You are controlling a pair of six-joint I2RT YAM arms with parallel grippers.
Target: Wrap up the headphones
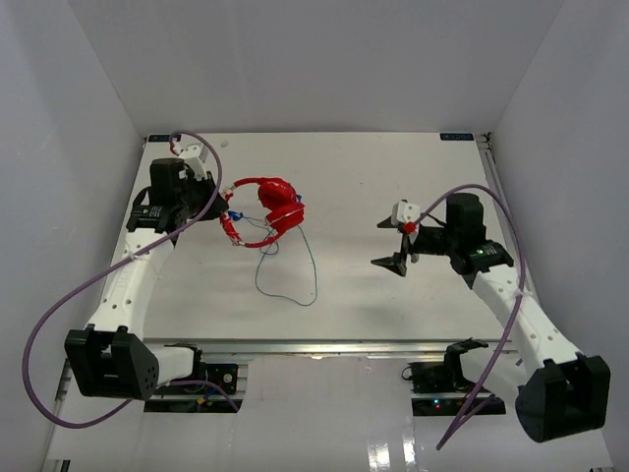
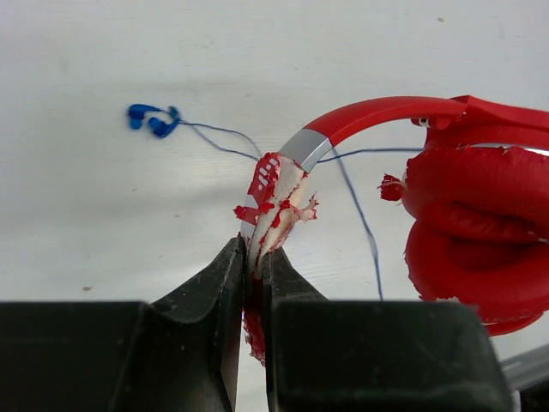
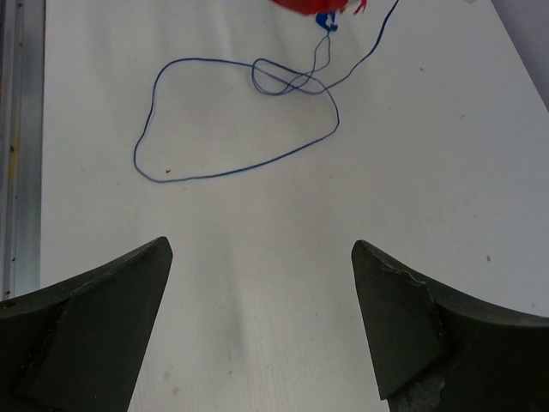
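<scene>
The red headphones [image 1: 270, 206] hang over the table's back left, earcups [image 2: 476, 236] folded together. My left gripper [image 2: 255, 257] is shut on the worn, peeling middle of the headband [image 2: 273, 202]; in the top view it [image 1: 224, 209] sits at the headphones' left side. The thin blue cord [image 1: 295, 280] trails toward the front in loose loops, and shows in the right wrist view [image 3: 232, 129]. The blue earbuds lie on the table beyond the headband. My right gripper [image 1: 398, 248] is open and empty, to the right of the cord; in its own view it [image 3: 262, 257] faces the loops.
Thick purple robot cables [image 1: 59, 324] loop off both arms at the table's sides. White walls enclose the table on three sides. A metal rail [image 1: 314, 346] runs along the near edge.
</scene>
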